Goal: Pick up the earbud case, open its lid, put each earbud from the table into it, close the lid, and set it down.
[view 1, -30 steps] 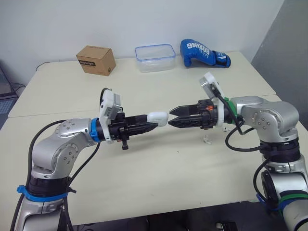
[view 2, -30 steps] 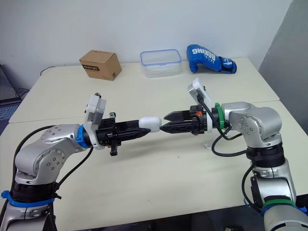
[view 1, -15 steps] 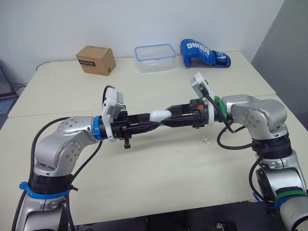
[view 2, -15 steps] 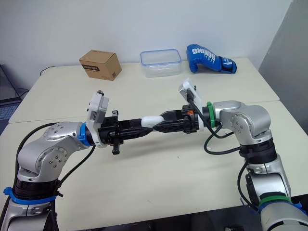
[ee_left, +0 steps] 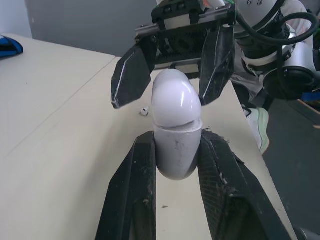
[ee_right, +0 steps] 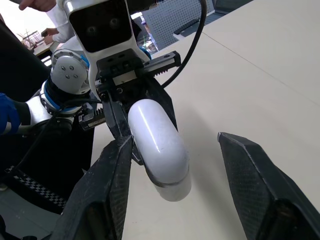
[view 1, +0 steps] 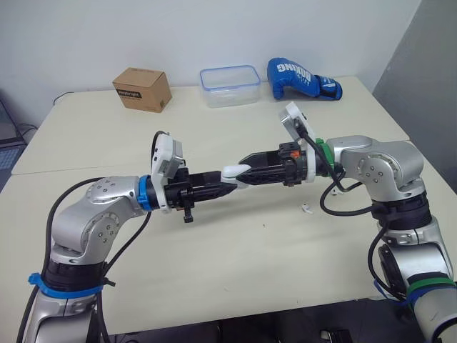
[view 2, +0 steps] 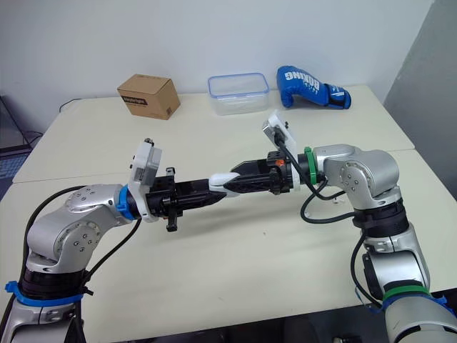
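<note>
Over the cream table (view 1: 235, 243), the left gripper (view 1: 223, 184) clamps the white earbud case (view 1: 235, 170) by its base, long axis aimed straight at the right gripper (ee_right: 175, 139), whose fingers stand spread wide, flanking the rounded lid (ee_left: 174, 97).

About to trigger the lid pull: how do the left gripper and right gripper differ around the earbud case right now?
The left gripper is shut on the base of the earbud case; the right gripper is open. The left gripper's fingers press the case, while the right gripper's fingers stand spread on either side of the lid. Both point at each other above the table.
</note>
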